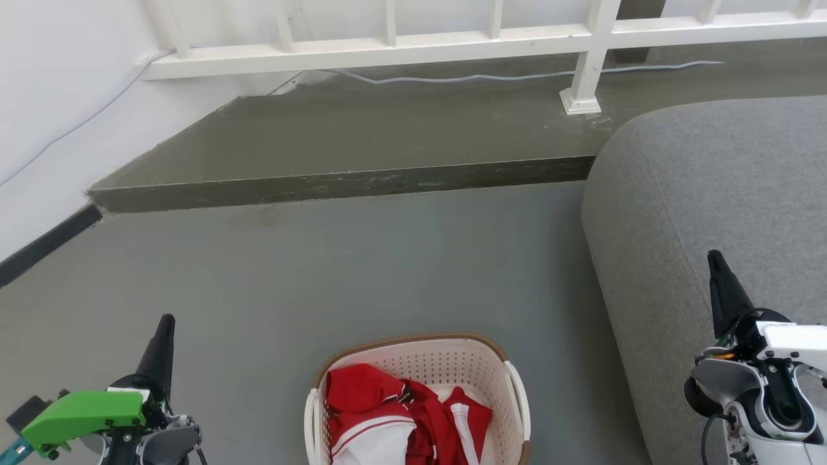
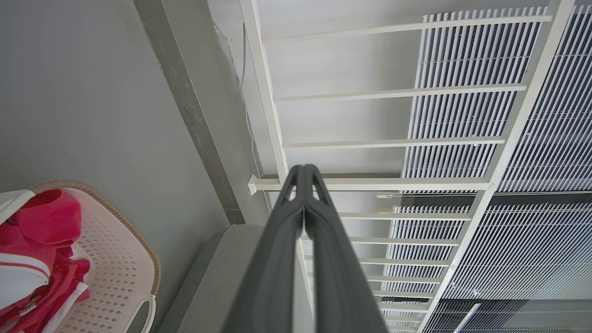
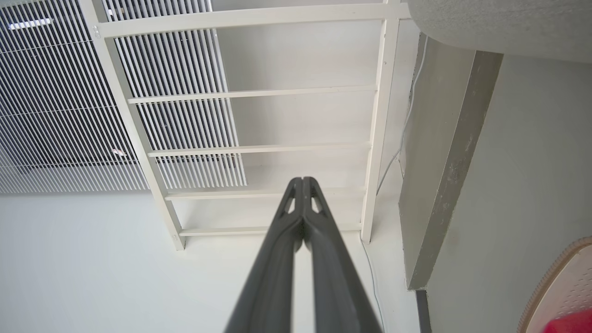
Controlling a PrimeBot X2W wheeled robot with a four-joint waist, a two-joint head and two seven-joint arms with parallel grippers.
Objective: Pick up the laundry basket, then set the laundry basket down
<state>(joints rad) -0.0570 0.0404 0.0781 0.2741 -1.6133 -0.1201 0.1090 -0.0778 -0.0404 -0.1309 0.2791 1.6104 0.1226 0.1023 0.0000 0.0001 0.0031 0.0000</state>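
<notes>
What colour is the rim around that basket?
Brown, with a woven look, on the laundry basket; the head view shows it best.

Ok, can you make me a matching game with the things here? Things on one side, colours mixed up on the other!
Things:
1. basket
2. clothes
3. sofa
4. railing

Colours:
a. grey
b. red and white
c. all white
d. cream with a brown rim

Pairs: 1-d, 2-b, 3-a, 4-c
</notes>
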